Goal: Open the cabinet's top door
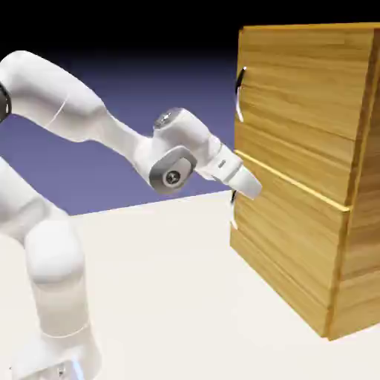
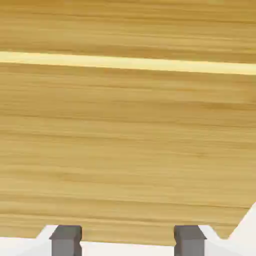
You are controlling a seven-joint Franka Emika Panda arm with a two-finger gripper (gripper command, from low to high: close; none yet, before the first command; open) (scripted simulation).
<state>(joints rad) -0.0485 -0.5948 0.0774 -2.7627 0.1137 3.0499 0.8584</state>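
A tall wooden cabinet point(image 1: 297, 171) stands on the white table point(image 1: 171, 282), both of its two stacked doors shut. The top door point(image 1: 293, 89) carries one small handle point(image 1: 240, 93). The gripper point(image 1: 252, 185) hovers near the seam, fingers point(image 2: 66, 239) spread wide, holding nothing.

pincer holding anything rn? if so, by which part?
Nothing. The pincer is open with only cabinet wood ahead of it; the top door's handle sits higher, untouched.

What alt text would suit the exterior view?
A white robot arm reaches right, its open claw near the seam between the two doors of a tall wooden cabinet. The top door is shut, its handle untouched.
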